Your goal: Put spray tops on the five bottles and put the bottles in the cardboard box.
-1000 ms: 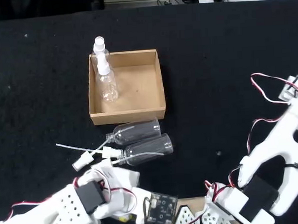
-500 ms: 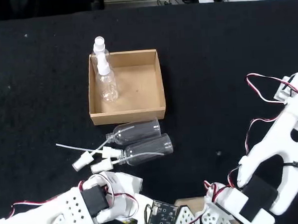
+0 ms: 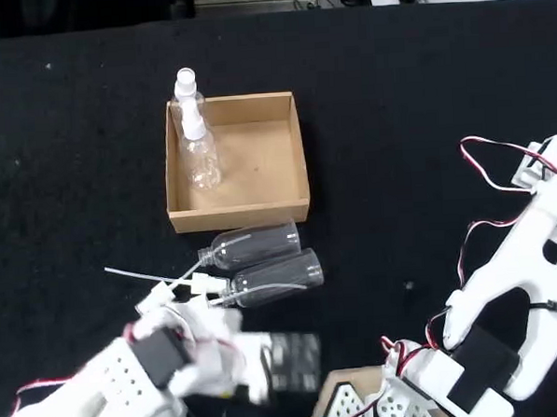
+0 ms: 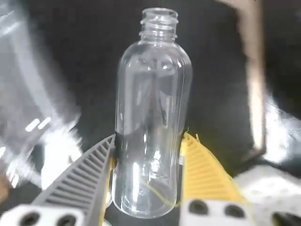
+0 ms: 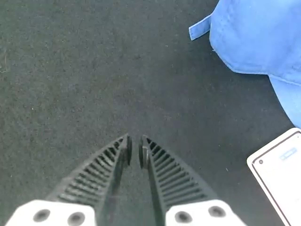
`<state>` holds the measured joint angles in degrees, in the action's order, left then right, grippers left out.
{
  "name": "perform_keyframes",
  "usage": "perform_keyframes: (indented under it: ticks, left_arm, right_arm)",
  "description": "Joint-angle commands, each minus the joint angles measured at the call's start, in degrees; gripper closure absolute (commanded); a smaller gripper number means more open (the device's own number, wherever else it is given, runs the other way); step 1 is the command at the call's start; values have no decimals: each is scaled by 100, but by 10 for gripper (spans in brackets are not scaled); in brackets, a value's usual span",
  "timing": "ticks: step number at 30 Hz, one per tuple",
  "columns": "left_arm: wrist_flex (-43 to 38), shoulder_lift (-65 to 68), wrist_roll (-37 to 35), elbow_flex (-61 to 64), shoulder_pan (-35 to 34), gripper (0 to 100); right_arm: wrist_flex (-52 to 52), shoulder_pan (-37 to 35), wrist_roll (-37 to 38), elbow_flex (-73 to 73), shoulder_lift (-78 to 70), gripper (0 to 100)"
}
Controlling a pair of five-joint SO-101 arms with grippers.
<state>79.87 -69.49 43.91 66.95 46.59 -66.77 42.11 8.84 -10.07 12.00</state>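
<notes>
My left gripper is shut on a clear bottle that has an open neck and no spray top. The left arm is at the near left of the table. The cardboard box holds one bottle with a white spray top, and another capped bottle shows at its far left corner. Two clear bottles lie side by side in front of the box. A loose spray top with a long tube lies left of them. My right gripper is shut and empty above black cloth.
The table is covered in black cloth. A blue cloth and a white phone-like slab lie near the right gripper. The right arm with its red and white wires is at the near right.
The left arm has shifted slightly forward and left near the front edge, now blurred, and covers the second loose spray top. The right arm shifted slightly left, then held still.
</notes>
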Motion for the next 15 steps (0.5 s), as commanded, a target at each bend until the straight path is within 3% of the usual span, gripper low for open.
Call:
perform_keyframes:
  ticks: [1,11,15]
  left_arm:
    - [97,-53,-158,-778,-1103,898]
    - [387,-18,-158,-1147,-2492,898]
    - [624,-9,-149,-1209,-2527,895]
  right_arm:
    - [-185,-123,-18,84,66,983]
    - [-677,-897,-79,66,338,983]
    - [-809,-1090,-378,57,804,983]
